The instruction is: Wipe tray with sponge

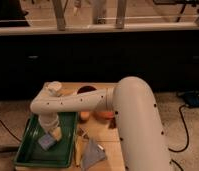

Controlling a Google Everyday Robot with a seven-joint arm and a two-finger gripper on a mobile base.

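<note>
White arm (138,125) reaching left over wooden table (100,136), green tray (27,152) lying at its left side, grey cloth (93,154) sitting just beside tray, gripper (52,131) pointing down inside tray, grip state impossible to tell, sponge (46,142) resting on tray floor right under gripper.

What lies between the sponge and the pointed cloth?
Camera view: the tray's right rim and a strip of table. The pincer sits over the sponge, inside the tray.
</note>
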